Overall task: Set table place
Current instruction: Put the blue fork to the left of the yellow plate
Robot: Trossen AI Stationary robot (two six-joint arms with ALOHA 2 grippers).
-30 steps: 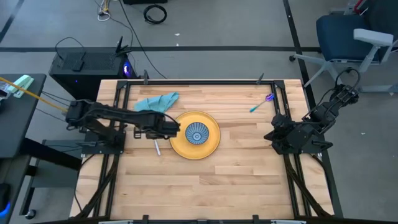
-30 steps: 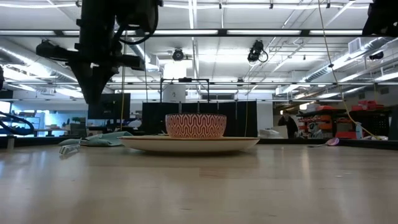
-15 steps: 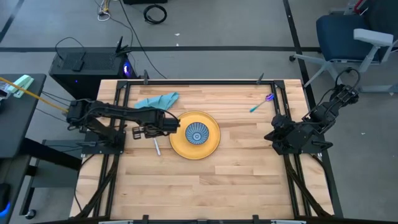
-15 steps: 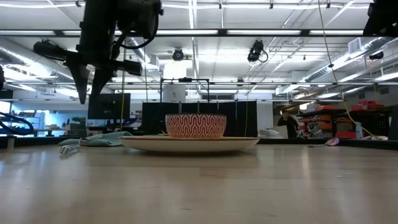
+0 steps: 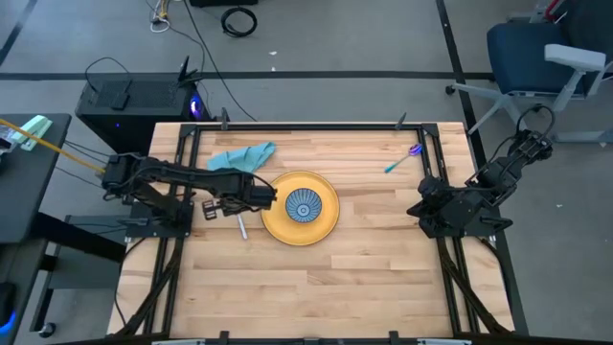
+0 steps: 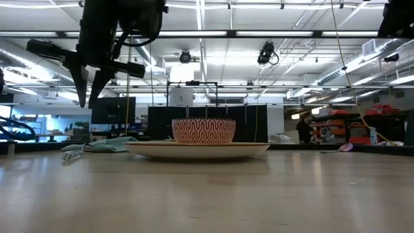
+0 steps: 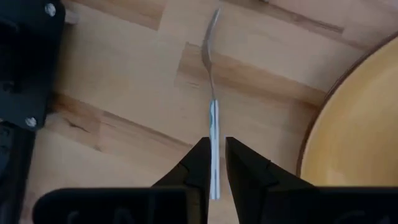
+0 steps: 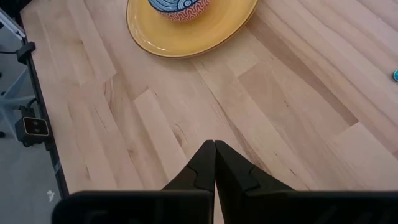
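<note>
A silver fork (image 7: 213, 118) lies flat on the table (image 5: 364, 278), just left of a yellow plate (image 5: 278, 230) that carries a red-patterned bowl (image 5: 304, 205). My left gripper (image 6: 88, 100) hangs well above the fork and points straight down. It is open by a narrow gap, and in the left wrist view the fork's handle shows on the wood through that gap. My right gripper (image 8: 214, 149) is shut, holds nothing, and waits at the table's right edge (image 5: 421, 206).
A crumpled blue cloth (image 5: 241, 156) lies at the far left, behind the left arm. A blue and purple utensil (image 5: 402, 160) rests near the far right corner. Bare planks stretch from the plate toward the near edge. Black rails run along both sides of the table.
My left gripper has rolled about its own downward axis while staying at the same spot and height above the fork. In the low view its two fingers now stand side by side. The fork, plate and bowl have not moved.
</note>
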